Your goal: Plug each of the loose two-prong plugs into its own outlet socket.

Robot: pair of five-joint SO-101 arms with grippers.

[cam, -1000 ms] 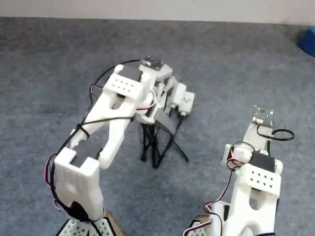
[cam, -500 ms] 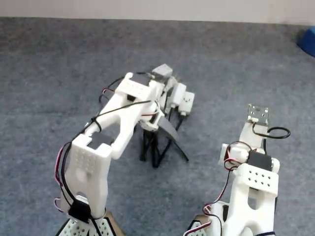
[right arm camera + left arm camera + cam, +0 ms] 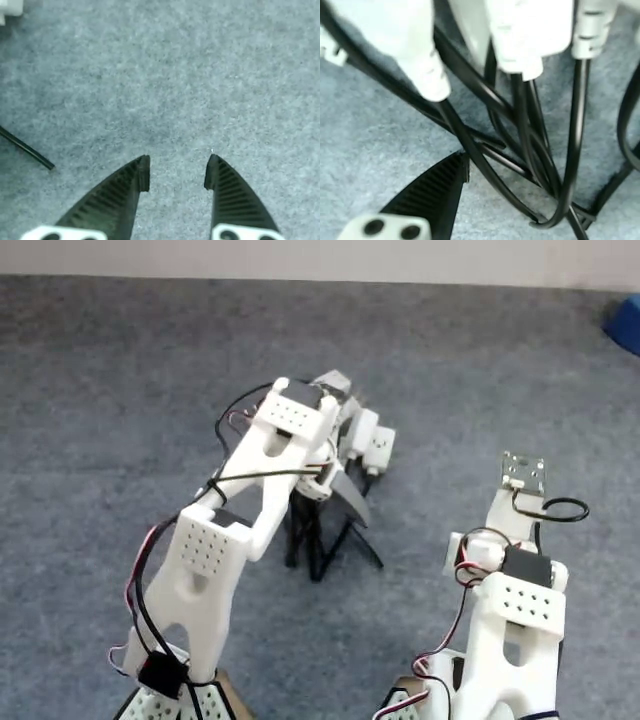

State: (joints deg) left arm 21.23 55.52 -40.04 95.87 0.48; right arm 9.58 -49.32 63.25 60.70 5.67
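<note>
A cluster of white plugs (image 3: 362,430) and a white outlet block (image 3: 379,447) lies on the grey carpet, with black cables (image 3: 315,540) trailing toward me. My left gripper (image 3: 343,480) hangs right over this cluster, one black finger (image 3: 347,502) splayed out wide. In the left wrist view, white plug bodies (image 3: 520,35) and tangled black cables (image 3: 520,150) sit close above one black finger (image 3: 437,187), which holds nothing. My right gripper (image 3: 176,172) stands open over bare carpet, apart from the cluster, with a black cable end (image 3: 27,150) off to one side.
The right arm (image 3: 515,610) stands at the lower right, well short of the plugs. A blue object (image 3: 626,325) sits at the far right edge. Grey carpet (image 3: 120,390) spreads on all sides of the cluster.
The left arm has swung and leaned forward over the plug cluster, its elbow shifting right. The right arm moved slightly left early on, then stayed still.
</note>
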